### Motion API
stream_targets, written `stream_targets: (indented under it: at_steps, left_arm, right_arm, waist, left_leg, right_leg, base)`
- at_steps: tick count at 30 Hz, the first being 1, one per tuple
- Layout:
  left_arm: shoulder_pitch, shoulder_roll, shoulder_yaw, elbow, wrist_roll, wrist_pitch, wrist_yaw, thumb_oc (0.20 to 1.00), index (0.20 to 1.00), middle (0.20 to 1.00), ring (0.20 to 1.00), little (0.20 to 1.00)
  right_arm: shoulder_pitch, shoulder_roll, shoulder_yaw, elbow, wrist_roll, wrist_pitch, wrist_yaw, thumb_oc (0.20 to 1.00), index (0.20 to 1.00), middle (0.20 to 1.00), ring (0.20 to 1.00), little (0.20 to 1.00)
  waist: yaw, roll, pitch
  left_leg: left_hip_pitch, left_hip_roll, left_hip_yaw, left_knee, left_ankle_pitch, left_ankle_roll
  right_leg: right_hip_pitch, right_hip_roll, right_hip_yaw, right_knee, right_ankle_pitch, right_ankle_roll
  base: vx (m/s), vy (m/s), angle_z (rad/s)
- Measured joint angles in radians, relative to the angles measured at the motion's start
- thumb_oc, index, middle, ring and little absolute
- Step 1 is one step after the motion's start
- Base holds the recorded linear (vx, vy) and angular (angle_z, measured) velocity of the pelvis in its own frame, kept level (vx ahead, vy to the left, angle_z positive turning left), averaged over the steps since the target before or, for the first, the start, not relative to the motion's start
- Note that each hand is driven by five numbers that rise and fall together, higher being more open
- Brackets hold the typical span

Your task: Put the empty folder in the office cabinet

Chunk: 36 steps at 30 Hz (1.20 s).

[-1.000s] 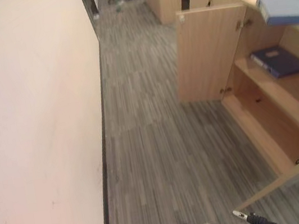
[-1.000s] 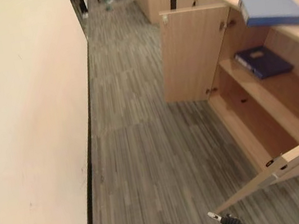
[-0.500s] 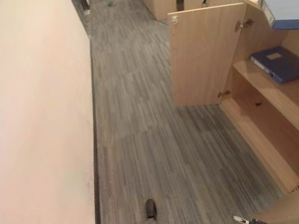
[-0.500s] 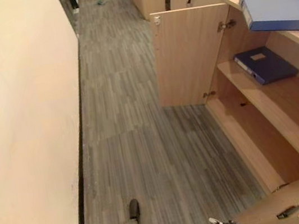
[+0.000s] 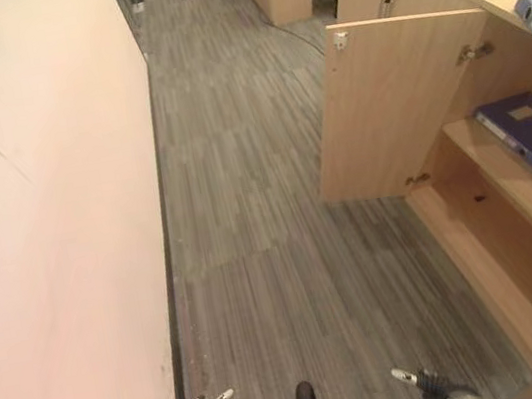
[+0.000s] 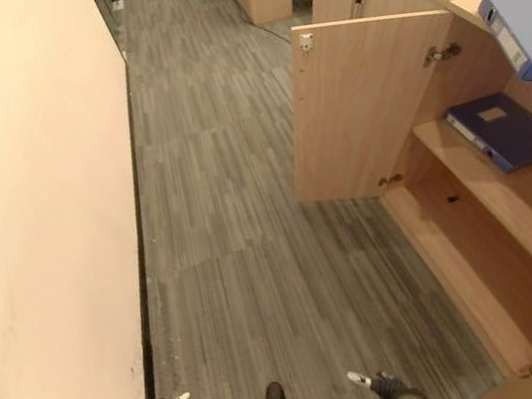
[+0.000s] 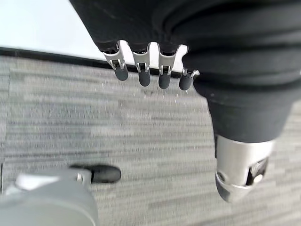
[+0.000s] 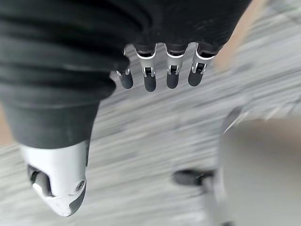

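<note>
Both hands just hang low over the grey floor [image 5: 249, 222], left hand [image 7: 150, 70] and right hand [image 8: 160, 70], fingers relaxed and straight, holding nothing. The light blue folder [image 6: 524, 35] sits on top of the open office cabinet [image 6: 383, 105], with a dark blue binder [image 6: 506, 129] lying flat on the shelf below it.

An office corridor: grey striped carpet [image 5: 259, 221] beside a low wooden cabinet [image 6: 400, 87], folders [image 6: 503, 129] on its shelf, swivel chairs beyond.

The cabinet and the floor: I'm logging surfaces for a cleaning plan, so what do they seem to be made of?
The cabinet looks like light wood-grain laminate board, matt, with small metal hinges on its open door. The floor looks like grey striped carpet tile or plank vinyl; which of the two is unclear.
</note>
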Motion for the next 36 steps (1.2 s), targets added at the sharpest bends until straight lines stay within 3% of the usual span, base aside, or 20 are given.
stream_targets:
  at_steps: [1, 4, 5, 6, 8, 9, 11, 12, 13, 14, 15, 16, 18, 26, 29, 30, 32, 34, 35, 36]
  left_arm:
    - [0.023, -0.002, -0.002, -0.005, 0.004, 0.001, -0.002, 1.0, 1.0, 1.0, 1.0, 1.0]
    - [0.054, -0.001, -0.004, -0.01, 0.02, 0.004, -0.001, 1.0, 1.0, 1.0, 1.0, 1.0]
    - [0.044, -0.006, -0.011, -0.012, 0.025, 0.008, -0.002, 1.0, 1.0, 1.0, 1.0, 1.0]
    - [0.043, -0.001, 0.002, -0.001, 0.027, 0.009, -0.014, 1.0, 1.0, 1.0, 1.0, 1.0]
    - [0.051, -0.013, -0.001, -0.01, 0.036, 0.008, -0.019, 1.0, 1.0, 1.0, 1.0, 1.0]
    - [0.04, -0.019, 0.017, 0.021, 0.043, 0.01, -0.025, 1.0, 1.0, 1.0, 1.0, 1.0]
    - [0.06, -0.012, 0.044, 0.018, 0.058, 0.009, -0.026, 1.0, 1.0, 1.0, 1.0, 1.0]
    - [0.082, -0.02, 0.044, 0.007, 0.061, 0.008, -0.027, 1.0, 1.0, 1.0, 1.0, 1.0]
    - [0.088, -0.032, 0.043, 0.008, 0.066, 0.009, -0.027, 1.0, 1.0, 1.0, 1.0, 1.0]
    - [0.102, -0.033, 0.042, 0.01, 0.067, 0.01, -0.03, 1.0, 1.0, 1.0, 1.0, 1.0]
    - [0.103, -0.045, 0.041, 0.008, 0.068, 0.012, -0.031, 1.0, 1.0, 1.0, 1.0, 1.0]
    - [0.102, -0.049, 0.038, 0.006, 0.068, 0.01, -0.032, 1.0, 1.0, 1.0, 1.0, 1.0]
    - [0.071, -0.045, 0.026, 0.008, 0.069, 0.011, -0.032, 1.0, 1.0, 1.0, 1.0, 1.0]
    - [0.019, -0.032, -0.003, 0.011, 0.077, 0.015, -0.03, 1.0, 1.0, 1.0, 1.0, 1.0]
    - [0.004, -0.005, 0.002, 0.0, 0.075, 0.015, -0.028, 1.0, 1.0, 1.0, 1.0, 1.0]
    - [0.005, 0.001, 0.003, 0.0, 0.074, 0.015, -0.026, 1.0, 1.0, 1.0, 1.0, 1.0]
    - [-0.002, 0.009, 0.004, -0.032, 0.068, 0.011, -0.019, 1.0, 1.0, 1.0, 1.0, 1.0]
    - [0.005, 0.022, 0.002, -0.048, 0.055, 0.007, -0.018, 1.0, 1.0, 1.0, 1.0, 1.0]
    - [0.011, 0.015, 0.002, -0.051, 0.049, 0.008, -0.017, 1.0, 1.0, 1.0, 1.0, 1.0]
    - [0.022, 0.014, 0.001, -0.053, 0.032, 0.007, -0.017, 1.0, 1.0, 1.0, 1.0, 1.0]
  right_arm:
    - [-0.01, -0.002, 0.001, 0.0, 0.0, -0.004, 0.0, 1.0, 1.0, 1.0, 1.0, 1.0]
    - [-0.022, -0.008, 0.016, -0.004, 0.0, -0.012, 0.001, 1.0, 1.0, 1.0, 1.0, 1.0]
    - [-0.04, -0.016, 0.016, -0.033, 0.002, -0.009, 0.002, 1.0, 1.0, 1.0, 1.0, 1.0]
    - [-0.011, -0.012, 0.018, -0.033, 0.002, -0.003, 0.0, 1.0, 1.0, 1.0, 1.0, 1.0]
    - [0.009, -0.02, 0.018, -0.048, 0.002, -0.003, 0.0, 1.0, 1.0, 1.0, 1.0, 1.0]
    - [0.009, -0.018, 0.017, -0.05, 0.002, -0.005, 0.0, 1.0, 1.0, 1.0, 1.0, 1.0]
    - [0.032, -0.014, 0.018, -0.05, 0.001, 0.002, 0.0, 1.0, 1.0, 1.0, 1.0, 1.0]
    - [0.031, -0.019, 0.026, -0.05, -0.001, 0.001, 0.001, 1.0, 1.0, 1.0, 1.0, 1.0]
    - [0.031, -0.033, 0.027, -0.037, -0.003, 0.001, 0.001, 1.0, 1.0, 1.0, 1.0, 1.0]
    - [0.029, -0.041, 0.029, -0.033, -0.019, 0.001, 0.001, 1.0, 1.0, 1.0, 1.0, 1.0]
    - [0.012, -0.057, 0.029, -0.035, -0.031, 0.0, 0.001, 1.0, 1.0, 1.0, 1.0, 1.0]
    - [0.004, -0.065, 0.029, -0.035, -0.035, 0.0, 0.001, 1.0, 1.0, 1.0, 1.0, 1.0]
    - [-0.003, -0.075, 0.028, -0.034, -0.04, -0.006, 0.001, 1.0, 1.0, 1.0, 1.0, 1.0]
    - [0.058, -0.093, 0.019, -0.01, -0.058, 0.001, 0.0, 1.0, 1.0, 1.0, 1.0, 1.0]
    - [0.113, -0.071, 0.014, 0.023, -0.058, 0.009, 0.0, 1.0, 1.0, 1.0, 1.0, 1.0]
    - [0.12, -0.071, 0.008, 0.036, -0.058, 0.01, -0.002, 1.0, 1.0, 1.0, 1.0, 1.0]
    - [0.12, -0.069, -0.017, 0.06, -0.056, 0.013, -0.005, 1.0, 1.0, 1.0, 1.0, 1.0]
    - [0.109, -0.064, -0.019, 0.072, -0.046, 0.013, -0.014, 1.0, 1.0, 1.0, 1.0, 1.0]
    - [0.087, -0.065, -0.019, 0.081, -0.035, 0.011, -0.022, 1.0, 1.0, 1.0, 1.0, 1.0]
    - [0.086, -0.065, -0.015, 0.089, -0.03, 0.011, -0.022, 1.0, 1.0, 1.0, 1.0, 1.0]
  waist:
    - [0.002, 0.008, 0.004]
    - [-0.002, 0.035, -0.012]
    - [-0.029, 0.062, 0.024]
    - [-0.059, 0.028, 0.052]
    - [-0.058, -0.003, 0.059]
    - [-0.077, -0.02, 0.082]
    - [-0.092, -0.026, 0.088]
    - [-0.089, -0.005, 0.073]
    - [-0.088, 0.02, 0.051]
    - [-0.071, 0.031, 0.039]
    - [-0.065, 0.042, 0.035]
    - [-0.06, 0.046, 0.034]
    - [-0.063, 0.051, 0.034]
    - [-0.097, -0.006, 0.02]
    - [-0.093, -0.064, 0.007]
    - [-0.094, -0.063, 0.017]
    - [-0.082, -0.082, 0.031]
    - [-0.065, -0.093, 0.038]
    - [-0.071, -0.073, 0.07]
    - [-0.068, -0.062, 0.075]
  left_leg:
    - [0.038, -0.001, 0.005, -0.016, -0.009, -0.004]
    - [0.039, 0.009, -0.016, 0.02, -0.043, -0.014]
    - [0.04, 0.039, -0.039, 0.022, -0.036, -0.01]
    - [0.064, 0.047, -0.056, 0.014, -0.041, -0.042]
    - [0.101, 0.043, -0.059, 0.019, -0.071, -0.04]
    - [0.108, 0.044, -0.063, 0.039, -0.107, -0.052]
    - [0.176, 0.046, -0.087, 0.011, -0.138, -0.065]
    - [0.206, 0.066, -0.093, -0.008, -0.151, -0.056]
    - [0.223, 0.095, -0.111, -0.009, -0.173, -0.091]
    - [0.25, 0.11, -0.104, 0.004, -0.181, -0.136]
    - [0.248, 0.131, -0.079, 0.042, -0.19, -0.176]
    - [0.24, 0.141, -0.06, 0.052, -0.191, -0.182]
    - [0.192, 0.187, -0.07, 0.106, -0.181, -0.221]
    - [0.187, 0.228, -0.077, 0.183, -0.194, -0.267]
    - [0.063, 0.22, -0.062, 0.473, -0.204, -0.319]
    - [-0.01, 0.224, -0.06, 0.623, -0.184, -0.344]
    - [-0.137, 0.232, -0.059, 0.844, -0.144, -0.334]
    - [-0.191, 0.224, -0.019, 0.665, -0.181, -0.278]
    - [-0.189, 0.226, -0.086, 0.19, -0.051, -0.301]
    - [-0.202, 0.228, -0.122, 0.101, 0.005, -0.311]
  right_leg:
    - [-0.028, -0.047, -0.062, 0.107, 0.041, -0.008]
    - [-0.088, -0.024, -0.069, 0.051, -0.046, -0.025]
    - [-0.144, 0.06, -0.063, -0.187, -0.058, -0.031]
    - [-0.203, 0.11, -0.059, -0.401, 0.008, -0.026]
    - [-0.288, 0.128, -0.064, -0.452, 0.115, -0.04]
    - [-0.285, 0.17, -0.053, -0.709, 0.189, 0.025]
    - [-0.284, 0.162, -0.064, -0.683, 0.21, 0.005]
    - [-0.277, 0.16, -0.072, -0.579, 0.213, -0.014]
    - [-0.24, 0.162, -0.086, -0.506, 0.21, -0.018]
    - [-0.191, 0.171, -0.122, -0.541, 0.27, -0.071]
    - [-0.133, 0.195, -0.14, -0.574, 0.26, -0.171]
    - [-0.114, 0.202, -0.146, -0.579, 0.249, -0.183]
    - [-0.083, 0.228, -0.18, -0.573, 0.2, -0.175]
    - [-0.07, 0.257, -0.189, -0.479, 0.081, -0.172]
    - [-0.03, 0.257, -0.16, -0.522, 0.069, -0.176]
    - [-0.005, 0.267, -0.161, -0.552, 0.068, -0.195]
    - [0.023, 0.282, -0.151, -0.587, 0.077, -0.229]
    - [0.026, 0.278, -0.108, -0.611, 0.082, -0.22]
    - [0.071, 0.299, -0.093, -0.663, 0.098, -0.2]
    - [0.098, 0.314, -0.069, -0.681, 0.102, -0.2]
  base:
    - [0.04, 0.066, -0.15]
    - [0.12, 0.021, 0.07]
    - [0.15, -0.05, 0.55]
    - [0.23, -0.098, 0.39]
    - [0.27, -0.115, 0.1]
    - [0.21, -0.097, 0.17]
    - [0.33, -0.126, 0.34]
    - [0.31, -0.099, 0.37]
    - [0.22, -0.087, 0.19]
    - [0.27, -0.145, 0.32]
    - [0.34, -0.225, 0.2]
    - [0.34, -0.239, 0.28]
    - [0.17, -0.133, 0.27]
    - [0.19, -0.195, 0.16]
    - [0.06, -0.171, 0.12]
    - [0.07, -0.126, 0.03]
    - [0.11, -0.03, -0.12]
    - [0.12, 0.064, -0.55]
    - [0.26, 0.211, -0.78]
    - [0.33, 0.288, -1.71]
